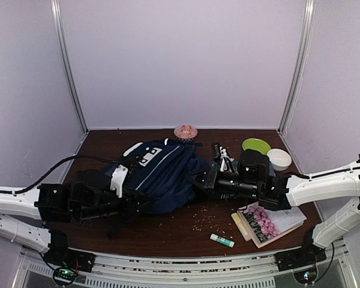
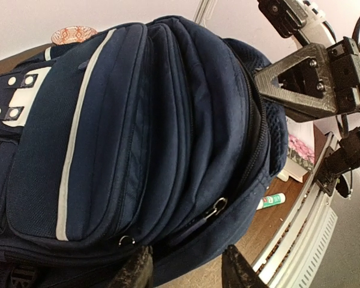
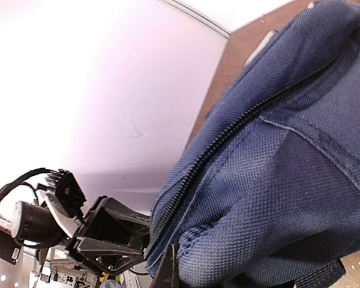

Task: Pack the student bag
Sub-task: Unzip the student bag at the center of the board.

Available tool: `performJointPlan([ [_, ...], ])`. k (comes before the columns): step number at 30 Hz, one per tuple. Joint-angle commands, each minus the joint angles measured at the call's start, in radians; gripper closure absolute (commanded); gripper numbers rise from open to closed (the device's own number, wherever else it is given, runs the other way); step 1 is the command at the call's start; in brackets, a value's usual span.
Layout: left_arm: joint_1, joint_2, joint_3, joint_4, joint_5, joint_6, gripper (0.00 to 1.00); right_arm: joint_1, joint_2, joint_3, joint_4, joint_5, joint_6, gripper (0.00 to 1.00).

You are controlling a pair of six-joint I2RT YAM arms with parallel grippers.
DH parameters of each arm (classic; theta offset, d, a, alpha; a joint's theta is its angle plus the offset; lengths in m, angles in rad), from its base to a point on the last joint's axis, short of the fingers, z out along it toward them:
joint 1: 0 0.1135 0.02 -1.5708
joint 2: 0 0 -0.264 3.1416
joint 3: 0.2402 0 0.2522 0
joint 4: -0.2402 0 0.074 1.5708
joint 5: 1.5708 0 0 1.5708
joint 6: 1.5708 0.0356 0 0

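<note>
The left arm (image 1: 12, 204) and right arm (image 1: 324, 186) are built alike: glossy white link shells, then matte black wrist housings. A black cable (image 1: 54, 166) arcs off the left arm toward ten o'clock. The right tool (image 1: 198, 178) has black, open triangular fingers (image 2: 300, 81) with silver screw heads. The black bases (image 1: 63, 263) carry small green lights.

soft dim light, washed-out lilac walls (image 1: 180, 60), student bag (image 1: 168, 171) dark and underexposed, wrist views wide-angle

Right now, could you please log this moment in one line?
student bag: on table | left gripper: open at its edge | right gripper: shut on its fabric | book, glue stick: outside bag
</note>
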Motion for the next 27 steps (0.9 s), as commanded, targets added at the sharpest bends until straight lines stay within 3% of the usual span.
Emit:
performJointPlan([
  [1, -0.002, -0.061, 0.008, 0.034, -0.070, 0.063, 0.30, -0.021, -0.077, 0.021, 0.192, -0.065, -0.071, 1.00],
  [6, 0.036, -0.072, 0.045, -0.044, -0.148, 0.083, 0.28, -0.041, -0.120, -0.035, 0.239, -0.079, -0.087, 1.00],
  [11, 0.181, 0.002, 0.065, -0.057, -0.009, 0.038, 0.27, -0.046, -0.137, -0.080, 0.238, -0.062, -0.084, 1.00],
  [17, 0.183, 0.147, 0.166, -0.025, 0.083, 0.092, 0.25, -0.049, -0.142, -0.104, 0.235, -0.052, -0.079, 1.00],
  [27, 0.182, 0.262, 0.210, -0.003, 0.195, 0.142, 0.23, -0.062, -0.171, -0.119, 0.194, -0.043, -0.097, 1.00],
])
